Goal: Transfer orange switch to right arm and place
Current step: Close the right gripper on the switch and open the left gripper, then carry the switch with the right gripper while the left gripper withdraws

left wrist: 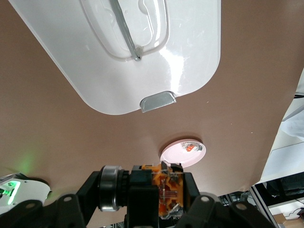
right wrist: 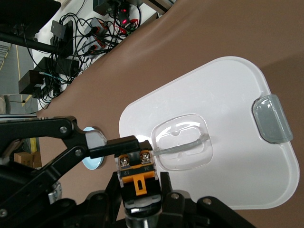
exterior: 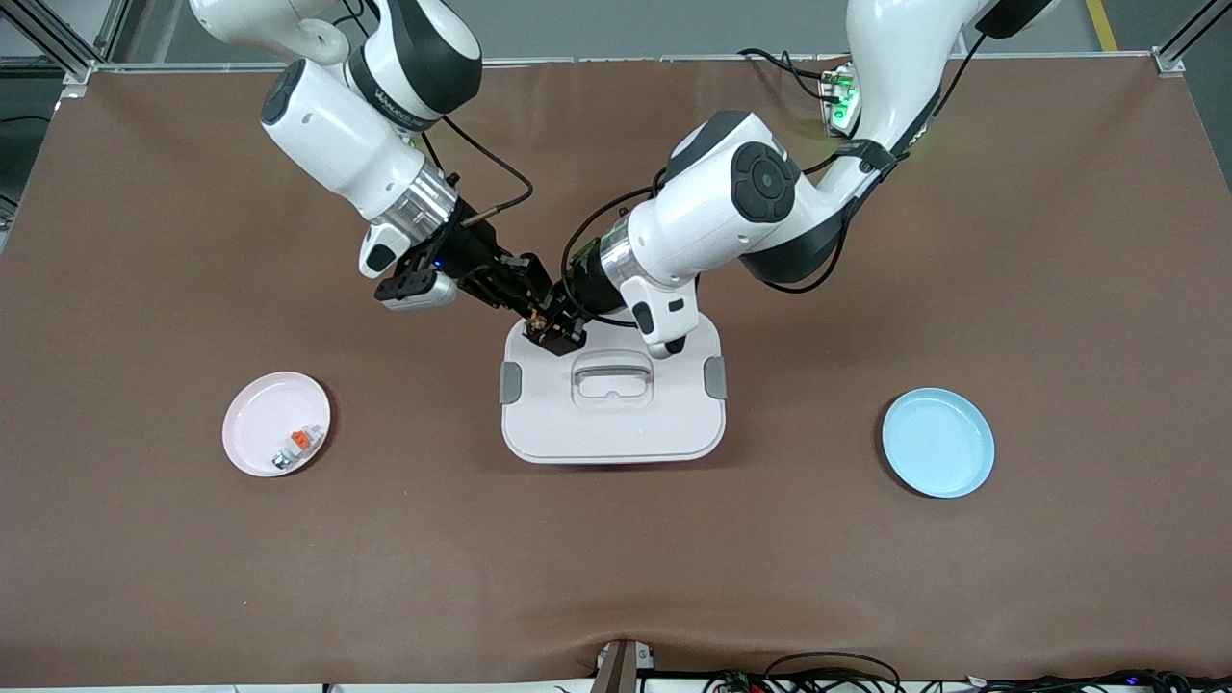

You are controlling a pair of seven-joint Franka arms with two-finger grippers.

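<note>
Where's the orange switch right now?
In the front view, the orange switch is in the air over the white lidded box, gripped by both left hand and right hand.

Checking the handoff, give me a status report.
Left gripper and right gripper both shut on orange switch, over white lid. Pink plate unobstructed.
</note>
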